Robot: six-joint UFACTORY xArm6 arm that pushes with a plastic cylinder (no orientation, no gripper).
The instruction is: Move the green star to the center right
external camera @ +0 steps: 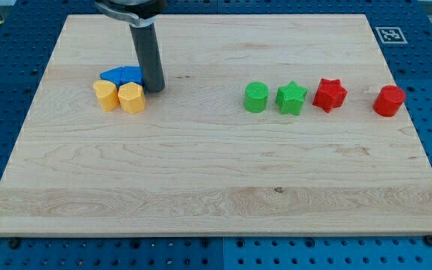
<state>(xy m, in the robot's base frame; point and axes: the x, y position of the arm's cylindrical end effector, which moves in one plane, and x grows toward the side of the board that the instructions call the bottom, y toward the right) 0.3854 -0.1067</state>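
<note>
The green star (292, 97) lies on the wooden board (216, 172), right of centre. A green cylinder (256, 97) sits just to its left and a red star (329, 94) just to its right. My tip (154, 88) is far to the view's left of the green star. It stands at the right edge of a blue block (123, 75) and just above a yellow block (132, 98).
A second yellow block (106, 95) sits left of the first, touching it. A red cylinder (388, 100) lies near the board's right edge. A black-and-white marker (388, 34) is at the board's top right corner.
</note>
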